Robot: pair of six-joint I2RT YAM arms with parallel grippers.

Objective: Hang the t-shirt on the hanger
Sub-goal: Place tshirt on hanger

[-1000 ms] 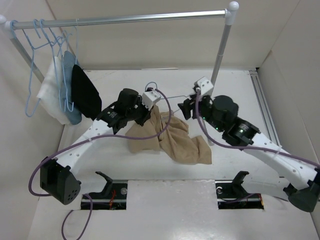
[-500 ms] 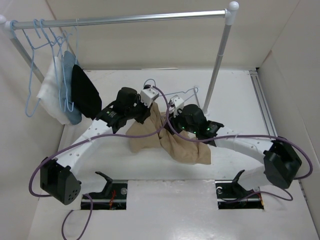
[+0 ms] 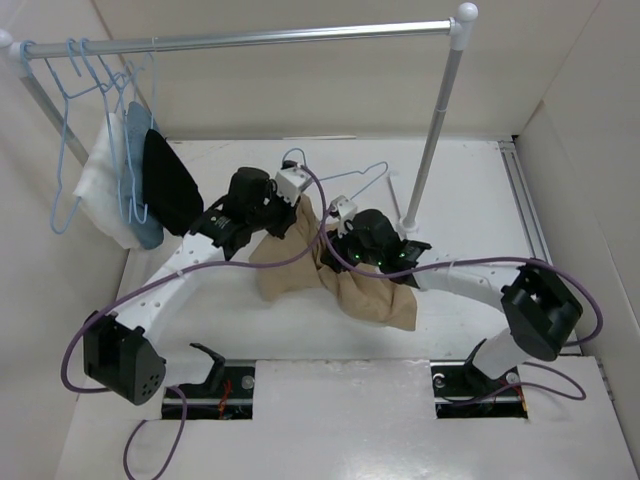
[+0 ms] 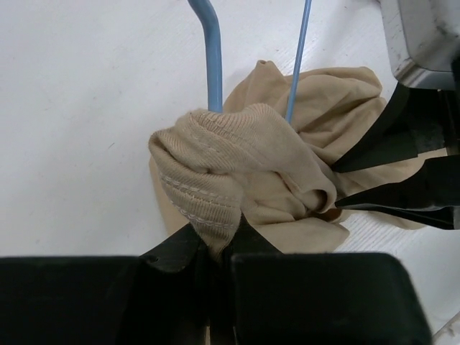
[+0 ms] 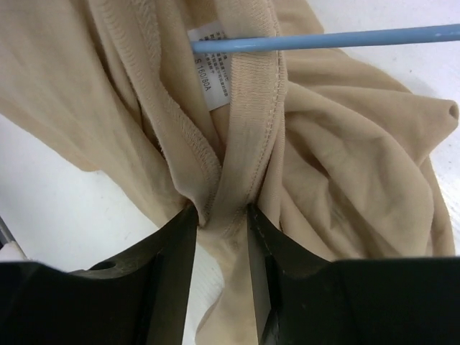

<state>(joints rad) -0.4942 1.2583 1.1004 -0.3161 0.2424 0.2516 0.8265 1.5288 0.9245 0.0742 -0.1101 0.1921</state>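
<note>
Step in hand: threading the hanger [image 5: 323,37] into the neck. The t-shirt [image 3: 370,290] lies bunched mid-table [image 3: 480,200], well clear of every edge. The left gripper [image 4: 215,251] is clamped narrow on a ribbed fold of collar. The right gripper [image 5: 221,215] is closing on the neck band below the label [image 5: 212,65], with the hanger crossing just beyond. Next move, as judged: draw the neck opening apart and pass the hanger shoulder through without losing the left hold

Two white-linked arms [image 3: 170,285], black joint housings [image 3: 122,363], purple cables [image 3: 72,345], small green lights [image 3: 361,258], matte black jaws.
</note>
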